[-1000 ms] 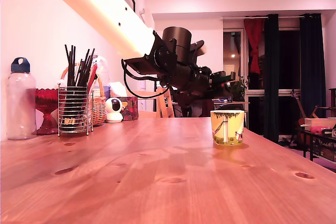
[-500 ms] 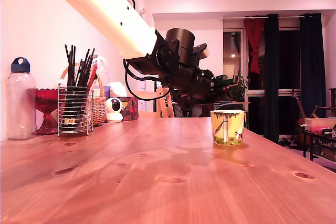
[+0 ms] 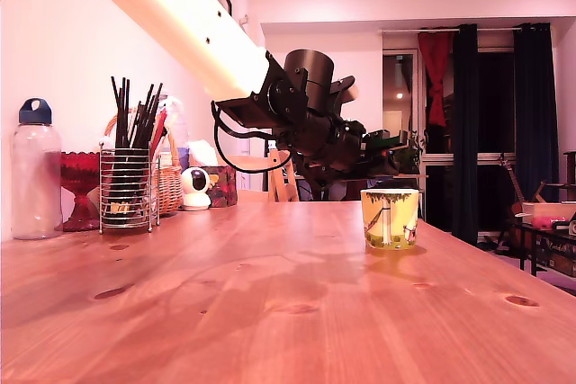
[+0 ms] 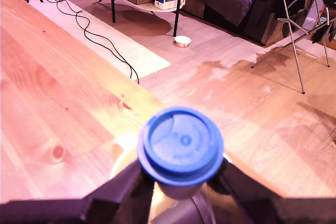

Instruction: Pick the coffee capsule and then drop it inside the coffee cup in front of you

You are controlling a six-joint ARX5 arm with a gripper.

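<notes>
Capsule: blue-lidded coffee capsule point(image 4: 180, 150) pinched between the two dark fingers point(image 4: 118, 184), one pressed on each flank, flat lid facing the wrist camera.
Fingers: closed on the capsule, not spread; in the exterior view the gripper point(image 3: 389, 152) points toward that view's right, held clear above the counter; capsule itself not made out there.
Cup: short yellow-green mug point(image 3: 390, 218) with a white upright figure on its side and a dark rim band, upright on the counter point(image 3: 270, 294), toward the exterior view's right.
Key relation: in the exterior view, cup just below the fingertips and roughly under them; depth between them cannot be told from that view. In the wrist view a pale curved edge point(image 4: 122, 148) shows beside and behind the capsule, possibly the cup's rim, too hidden to be sure.
Capsule axis: from lid to base along the gripper's pointing direction, so near level, not upright over the mouth.
Stage: capsule lifted and carried; drop not yet made.
Next move, as a judgement: centre the capsule over the cup's mouth, tip or lower, then part the fingers.
Risk: release off centre, capsule striking the rim and rolling along the counter or off its edge.
Surroundings: wire holder of dark sticks point(image 3: 127, 177), red goblet point(image 3: 80, 188) and clear bottle point(image 3: 35, 173) well apart at the exterior view's left.
</notes>
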